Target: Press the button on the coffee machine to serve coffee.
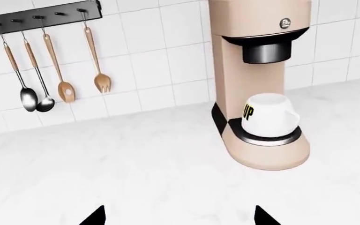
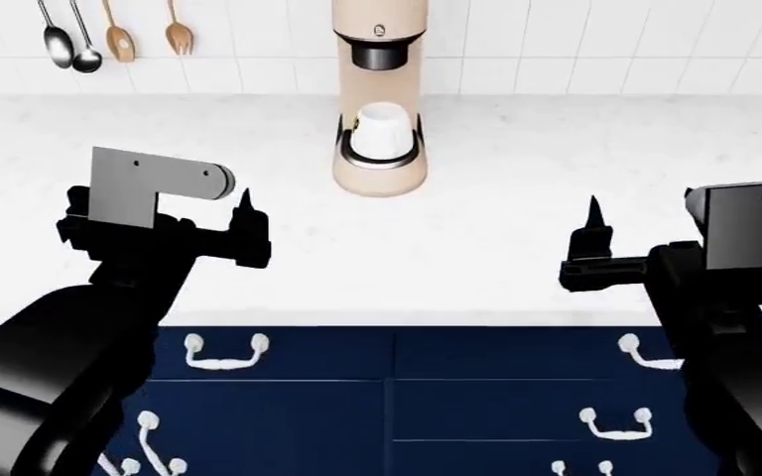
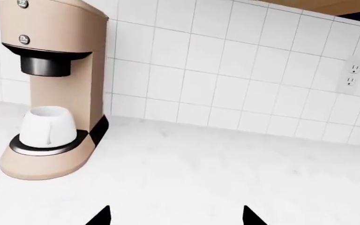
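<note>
Two arms hover over the white counter (image 2: 514,248), neither touching anything. Coffee machine (image 2: 378,94) stands at the back centre against the tiled wall (image 3: 230,70), roughly midway between the arms and well apart from both. White mug (image 2: 381,132) sits on its black-ringed tray (image 1: 271,139), directly under the black spout collar (image 1: 269,52). Mug appears to be mouth-down in both wrist views; cannot be certain.

Left gripper (image 1: 180,216): fingertips spread wide in its wrist view, nothing between them; open and empty. Right gripper (image 3: 176,215): same, tips wide apart, empty.

Button: one small dark round button (image 1: 286,23) on the front face just above the collar. Right wrist view shows it (image 3: 24,39) plus a second (image 3: 22,3) higher up. Which one serves coffee I cannot tell from here.

Step in hand, as I judge it: approach not yet begun; choose an arm and reach.

Notes for doing it well:
- Both wrist cameras see the machine front at a similar slant, from opposite sides. Left arm looks the better candidate.
- Bring the fingers together first, so one blunt tip meets the button rather than straddling it.
- Come in above the collar, straight along the button's axis; a slanted push may slide off the curved face.
- Machine is tall and narrow-based; press gently to avoid tipping it back or shifting the mug.
- Keep clear of the utensil rack (image 1: 42,14) off to the side.
</note>
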